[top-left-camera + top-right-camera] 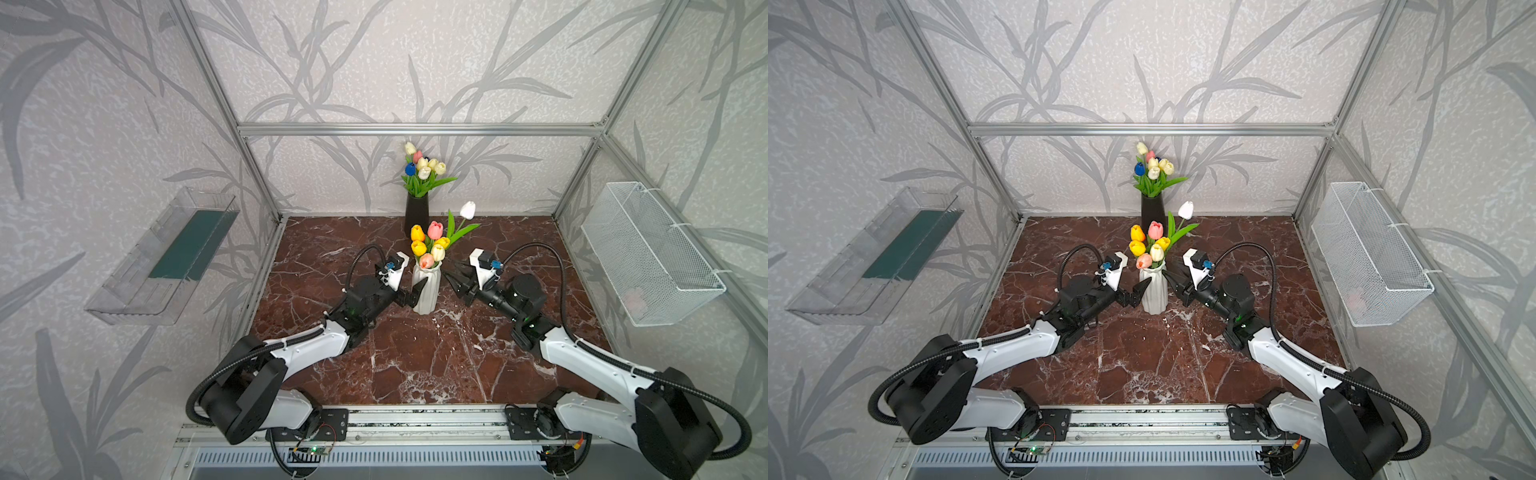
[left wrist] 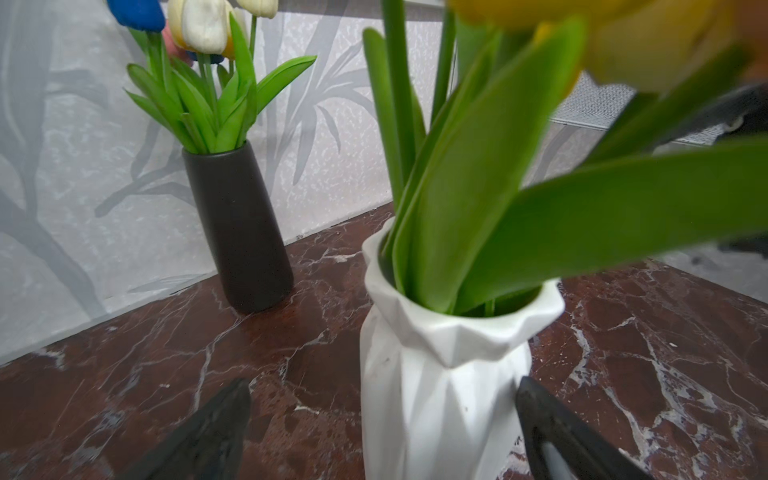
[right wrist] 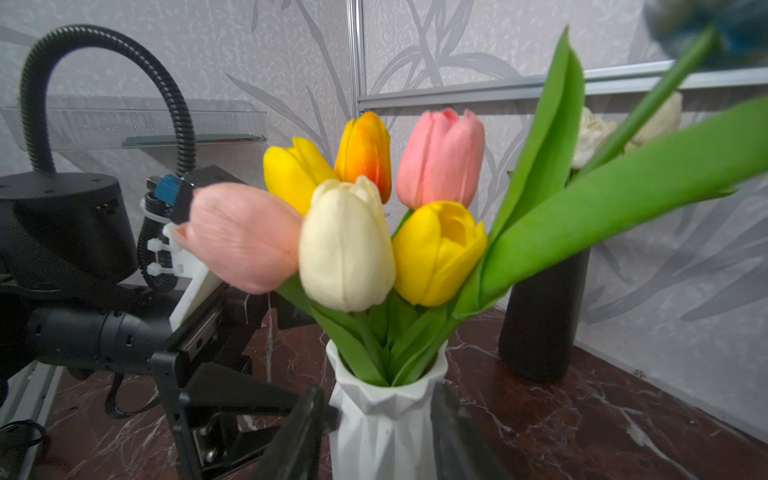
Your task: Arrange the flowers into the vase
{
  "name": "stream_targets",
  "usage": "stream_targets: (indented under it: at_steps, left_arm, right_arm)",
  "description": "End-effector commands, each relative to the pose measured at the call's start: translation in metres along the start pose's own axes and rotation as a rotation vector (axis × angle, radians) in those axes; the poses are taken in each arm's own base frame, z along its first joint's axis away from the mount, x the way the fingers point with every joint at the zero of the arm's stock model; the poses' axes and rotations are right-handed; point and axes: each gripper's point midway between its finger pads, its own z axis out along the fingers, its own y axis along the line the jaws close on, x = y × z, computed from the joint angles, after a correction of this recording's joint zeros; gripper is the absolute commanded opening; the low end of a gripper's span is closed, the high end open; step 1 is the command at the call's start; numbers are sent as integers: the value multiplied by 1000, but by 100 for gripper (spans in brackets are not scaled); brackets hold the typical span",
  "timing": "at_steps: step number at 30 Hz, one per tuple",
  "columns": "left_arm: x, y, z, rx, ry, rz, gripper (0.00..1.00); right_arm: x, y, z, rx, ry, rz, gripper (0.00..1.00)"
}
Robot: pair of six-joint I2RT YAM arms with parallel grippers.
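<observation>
The right gripper stands with jaws parted, holding nothing, just beside the white vase. The left gripper is spread wide at the vase's other flank (also empty). The flowers stand upright in that vase, one white tulip leaning rightward, nearer the right arm. The marble tabletop lies beneath, with a filled black vase behind.

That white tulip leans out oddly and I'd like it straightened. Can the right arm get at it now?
Probably yes: the white tulip leans out of the white faceted vase toward the right gripper, with nothing standing between them.
</observation>
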Motion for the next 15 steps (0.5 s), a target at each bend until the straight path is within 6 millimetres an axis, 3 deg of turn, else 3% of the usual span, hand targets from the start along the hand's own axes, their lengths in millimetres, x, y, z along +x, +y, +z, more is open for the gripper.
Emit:
stream_targets:
  at_steps: [1,5,15]
  left_arm:
    - [-28,-9,12,63,-95,36,99]
    - [-30,-11,23,85,-98,37,100]
    - [-23,-27,26,164,-87,15,100]
  right_arm:
    - [-22,0,-11,31,-93,-44,49]
    - [-21,-1,-18,52,-108,-46,51]
    - [-18,-2,-19,58,-124,-50,53]
